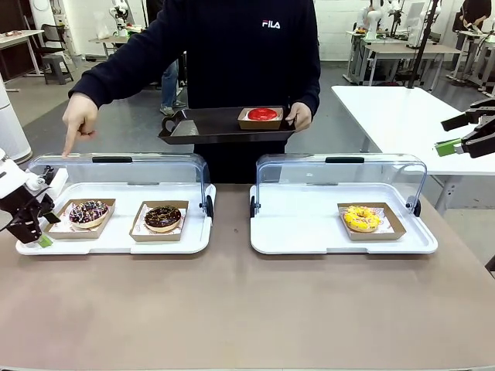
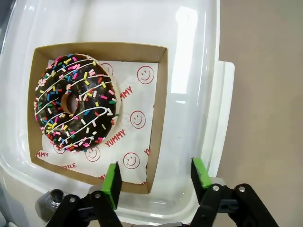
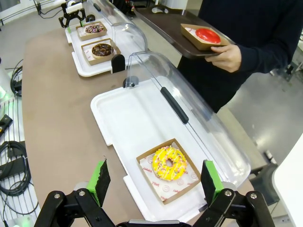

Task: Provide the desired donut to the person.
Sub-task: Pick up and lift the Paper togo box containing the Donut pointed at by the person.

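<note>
A chocolate donut with coloured sprinkles [image 1: 87,212] [image 2: 75,109] lies in a brown cardboard box [image 2: 160,94] at the left of the left white tray [image 1: 116,246]. The person [image 1: 232,54] points a finger [image 1: 69,148] down at the lid above it. Their other hand holds a black tray [image 1: 201,127] carrying a red donut [image 1: 262,114]. My left gripper [image 1: 39,234] [image 2: 156,178] is open, and its green pads [image 2: 112,182] straddle the box's near wall. My right gripper [image 1: 448,134] [image 3: 154,182] hangs open, high at the far right.
A chocolate donut [image 1: 162,217] with small gold specks sits boxed beside the sprinkled one. A yellow donut [image 1: 361,218] [image 3: 169,162] is boxed in the right tray [image 1: 309,239]. Both clear lids [image 1: 340,174] stand raised at the back. A white table [image 1: 402,116] is at the far right.
</note>
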Controlling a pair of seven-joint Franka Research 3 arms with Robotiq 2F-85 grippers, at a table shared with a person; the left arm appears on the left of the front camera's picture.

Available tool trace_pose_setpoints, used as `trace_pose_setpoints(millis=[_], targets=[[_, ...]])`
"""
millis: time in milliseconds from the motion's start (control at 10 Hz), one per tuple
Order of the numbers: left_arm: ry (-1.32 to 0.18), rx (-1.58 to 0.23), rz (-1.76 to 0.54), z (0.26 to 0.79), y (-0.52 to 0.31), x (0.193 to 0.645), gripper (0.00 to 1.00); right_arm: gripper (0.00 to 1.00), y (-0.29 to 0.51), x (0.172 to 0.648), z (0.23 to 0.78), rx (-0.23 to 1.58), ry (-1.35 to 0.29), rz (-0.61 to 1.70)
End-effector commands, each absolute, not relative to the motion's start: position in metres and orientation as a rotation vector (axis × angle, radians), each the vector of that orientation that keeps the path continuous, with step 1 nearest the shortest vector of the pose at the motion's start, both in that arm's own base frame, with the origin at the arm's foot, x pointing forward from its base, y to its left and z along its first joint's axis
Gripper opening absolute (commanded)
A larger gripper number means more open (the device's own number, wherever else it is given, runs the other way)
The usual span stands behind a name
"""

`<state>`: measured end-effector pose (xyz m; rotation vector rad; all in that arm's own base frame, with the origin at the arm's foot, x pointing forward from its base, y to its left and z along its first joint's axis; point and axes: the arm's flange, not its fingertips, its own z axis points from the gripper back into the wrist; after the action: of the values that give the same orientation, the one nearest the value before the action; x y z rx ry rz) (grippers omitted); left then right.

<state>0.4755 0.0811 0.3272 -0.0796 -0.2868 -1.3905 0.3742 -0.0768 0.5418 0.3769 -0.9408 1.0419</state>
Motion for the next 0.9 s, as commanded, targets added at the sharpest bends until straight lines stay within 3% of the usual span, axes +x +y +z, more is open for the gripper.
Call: trace_pose_setpoints(millis=[0, 200, 300, 400, 800], targets=[[-0.301, -0.103, -1.419, 0.3256, 0.0835, 0.4709, 0.0, 1.0, -0.0769, 0.3727, 0.5402, 0.381, -0.94, 1.06], [-0.303, -0.105, -1.425, 0.3236, 0.0823, 0.4701, 0.0, 1.0, -0.0769, 0.3727, 0.5402, 0.381, -0.94, 1.06], [-0.3, -0.103, -1.424, 0.3235, 0.0816, 0.4702, 0.07, 1.0, -0.0769, 0.3727, 0.5402, 0.381, -0.94, 1.06], [-0.3, -0.099, -1.425, 0.3239, 0.0814, 0.4692, 0.0, 1.0, -0.0769, 0.3727, 0.5402, 0.381, -0.94, 1.06], [-0.309, -0.096, -1.445, 0.3263, 0.0761, 0.461, 0.0, 1.0, -0.0769, 0.3727, 0.5402, 0.381, -0.94, 1.06]])
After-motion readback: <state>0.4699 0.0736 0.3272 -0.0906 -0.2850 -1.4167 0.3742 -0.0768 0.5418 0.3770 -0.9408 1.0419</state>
